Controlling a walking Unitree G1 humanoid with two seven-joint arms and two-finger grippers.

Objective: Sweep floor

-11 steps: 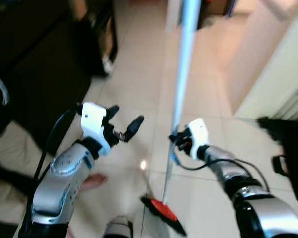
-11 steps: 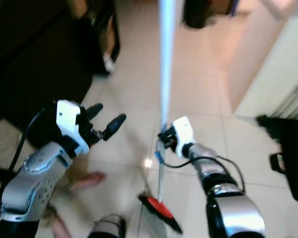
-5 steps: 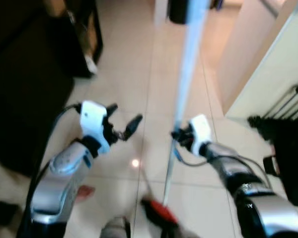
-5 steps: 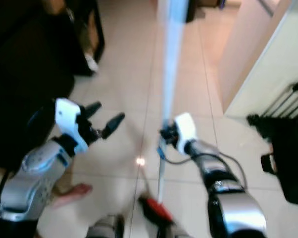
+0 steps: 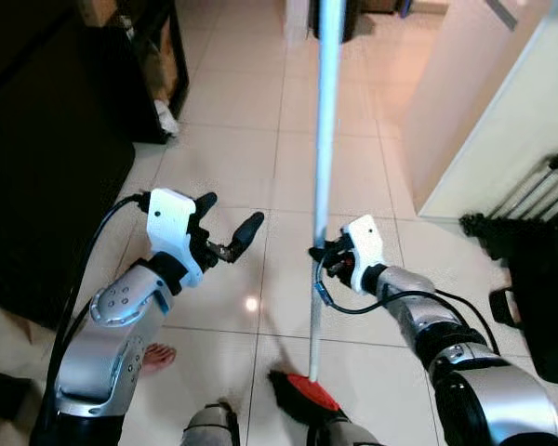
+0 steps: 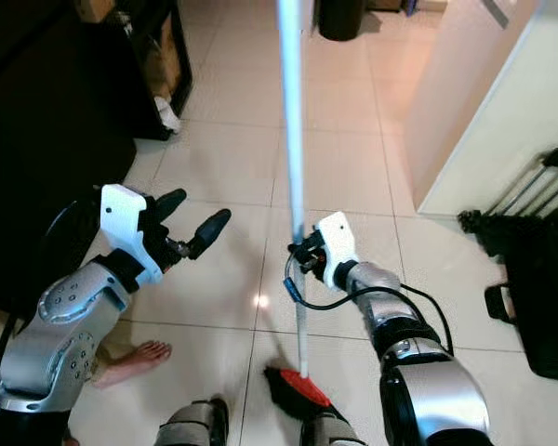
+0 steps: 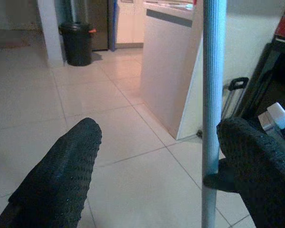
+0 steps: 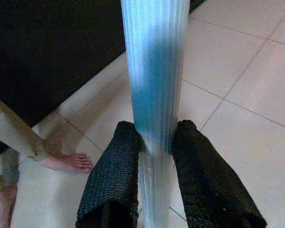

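Observation:
A broom stands nearly upright, its long pale blue handle (image 5: 324, 139) running down to a red and black head (image 5: 304, 393) on the tiled floor (image 5: 232, 130) by my feet. My right gripper (image 5: 325, 261) is shut on the handle (image 8: 154, 95) at mid height, both black fingers pressed to it. My left gripper (image 5: 228, 228) hangs open to the left of the handle, a short way off it. In the left wrist view the handle (image 7: 213, 95) runs just inside one fingertip (image 7: 249, 156).
A dark cabinet (image 5: 46, 158) fills the left side. A person's bare foot (image 5: 156, 356) rests on the tiles by my left arm. A beige counter wall (image 5: 465, 102) stands at the right with black luggage (image 5: 539, 269) beside it. A black bin (image 7: 78, 42) is far ahead.
The camera has shifted and steadied, so the picture is sharper. The broom handle stands more upright. Both grippers keep their hold and pose.

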